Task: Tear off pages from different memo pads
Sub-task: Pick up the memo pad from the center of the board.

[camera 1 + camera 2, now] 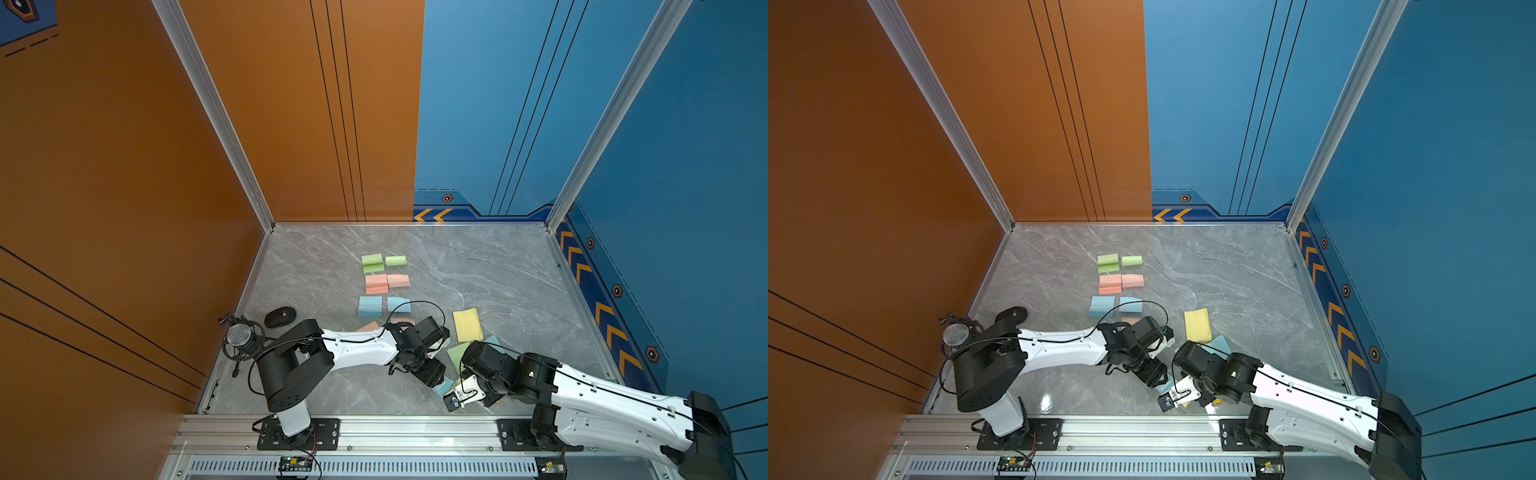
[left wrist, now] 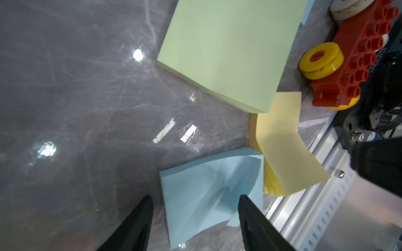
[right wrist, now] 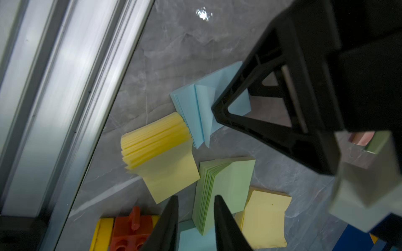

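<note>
The left gripper [image 2: 195, 196] stands spread over the blue memo pad [image 2: 206, 173] on the grey marble table [image 2: 76, 97] — one finger [image 2: 250, 217] down on the pad's buckled top sheet, the other [image 2: 139, 221] off its edge over bare stone; it pinches nothing. Just past that pad from the left gripper sit a yellow memo pad [image 2: 280, 152], its top sheet curling up, then a green memo pad [image 2: 228, 50], with a red toy brick car [image 2: 356, 58] off to one side. The right gripper [image 3: 196, 196] hovers with fingers narrowly parted, the fanned edge of the green memo pad directly ahead of its tips — nothing seen gripped. A second yellow memo pad [image 3: 265, 217] lies just beside the green one, close to that gripper. Well beyond both grippers, in a top view, loose green, pink and blue pages [image 1: 398, 280] lie in pairs.
</note>
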Robot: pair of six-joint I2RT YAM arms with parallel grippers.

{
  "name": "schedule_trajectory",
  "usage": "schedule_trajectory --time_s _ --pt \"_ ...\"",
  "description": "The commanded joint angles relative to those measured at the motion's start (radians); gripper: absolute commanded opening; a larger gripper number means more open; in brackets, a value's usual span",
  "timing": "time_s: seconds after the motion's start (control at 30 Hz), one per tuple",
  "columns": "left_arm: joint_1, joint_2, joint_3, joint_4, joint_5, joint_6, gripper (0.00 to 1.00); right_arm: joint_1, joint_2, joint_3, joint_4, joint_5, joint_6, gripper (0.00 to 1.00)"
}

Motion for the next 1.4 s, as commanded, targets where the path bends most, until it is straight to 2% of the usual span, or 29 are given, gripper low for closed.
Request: schedule_trajectory --time_s 0.0,0.2,0.6,1.07,1.37 --pt "0.009 0.015 0.009 -0.027 0.012 0.010 0.66 0.021 0.035 -0.025 0.127 0.032 -0.044 0.25" --pt "0.012 0.015 0.010 -0.027 0.017 0.015 0.66 0.032 0.078 -0.028 0.182 0.063 -0.049 0.22" --pt "0.019 -0.003 -0.006 -0.027 0.014 0.020 0.66 0.048 0.155 -0.045 0.254 0.067 -0.009 0.24" --pt "0.019 -0.014 -0.007 -0.027 0.014 0.020 0.66 0.046 0.150 -0.095 0.300 0.080 0.006 0.26" --pt "0.020 -0.021 -0.008 -0.027 0.014 0.020 0.66 0.049 0.176 -0.074 0.326 0.078 0.024 0.26"
